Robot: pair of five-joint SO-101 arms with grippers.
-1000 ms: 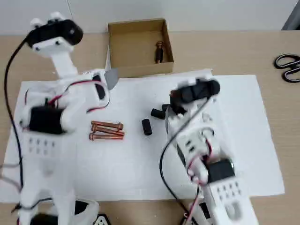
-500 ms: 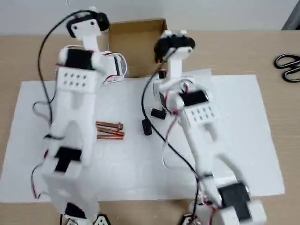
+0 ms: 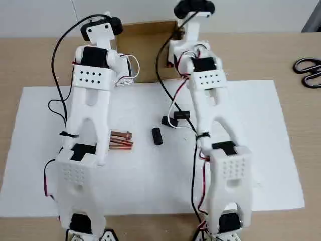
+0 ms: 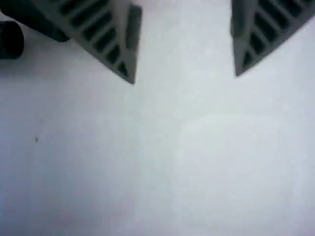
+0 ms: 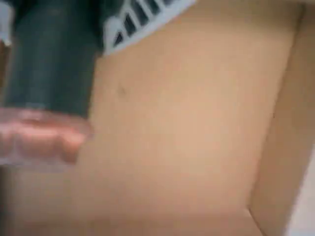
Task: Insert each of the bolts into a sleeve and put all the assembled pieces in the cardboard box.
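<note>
Seen from above, both arms stretch toward the far edge of the tabletop (image 3: pixel 45 55), where the cardboard box (image 3: pixel 150 75) stands left of the middle. The right arm's end dips in over the box's right wall, and its body covers what lies below it. The right wrist view supplies that part. The right claw (image 5: pixel 98 45) is down between the brown walls, pinching an assembled piece (image 5: pixel 49 64): a dark sleeve with a coppery bolt head poking from its end, held against the one slatted finger (image 5: pixel 142 17) in sight.

The left arm ends by the box's near left corner, its claw tucked under it in the high view. The left wrist view shows the left claw (image 4: pixel 184 76) spread wide above the white sheet (image 3: pixel 271 125), with a black sleeve (image 4: pixel 10 39) lying just outside one finger.

On the sheet, the high view adds loose copper bolts (image 3: pixel 121 140) beside the left arm and three loose sleeves (image 3: pixel 157 136) near the middle. Scissors (image 3: pixel 308 70) lie by the right edge.
</note>
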